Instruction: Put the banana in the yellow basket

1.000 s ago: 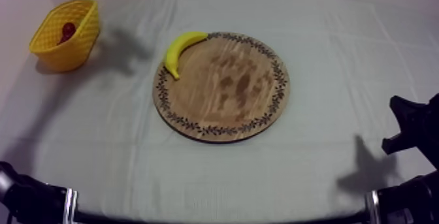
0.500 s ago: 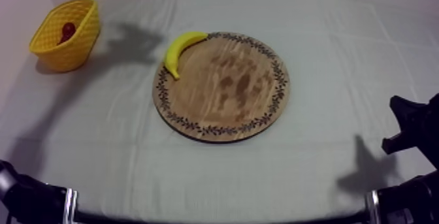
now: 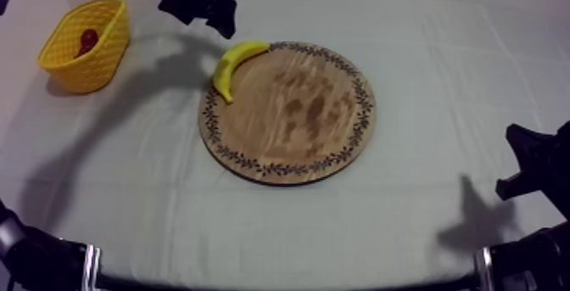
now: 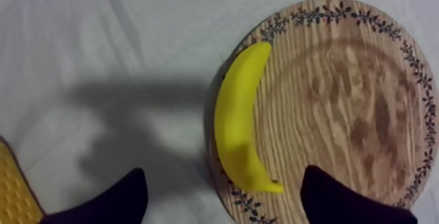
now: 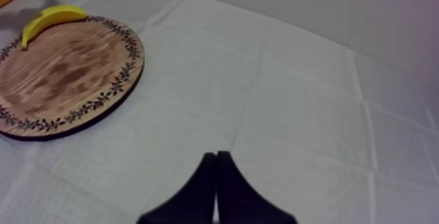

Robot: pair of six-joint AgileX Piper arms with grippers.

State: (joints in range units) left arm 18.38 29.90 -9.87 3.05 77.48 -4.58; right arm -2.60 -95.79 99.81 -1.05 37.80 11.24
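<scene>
One banana (image 4: 239, 119) on board (image 4: 340, 109) rim | left pincer (image 4: 225, 174) spread over it

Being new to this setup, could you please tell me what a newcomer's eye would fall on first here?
The yellow banana lies curved along the rim of the round wooden board at mid-table. The left pincer hangs open close over it. A yellow basket stands at the far left corner, a small red fruit inside.

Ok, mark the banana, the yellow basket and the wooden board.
banana (image 4: 236, 119), left wrist view, mid-body.
yellow basket (image 3: 89, 67), top view, outer wall.
wooden board (image 3: 297, 116), top view, bare centre.
</scene>
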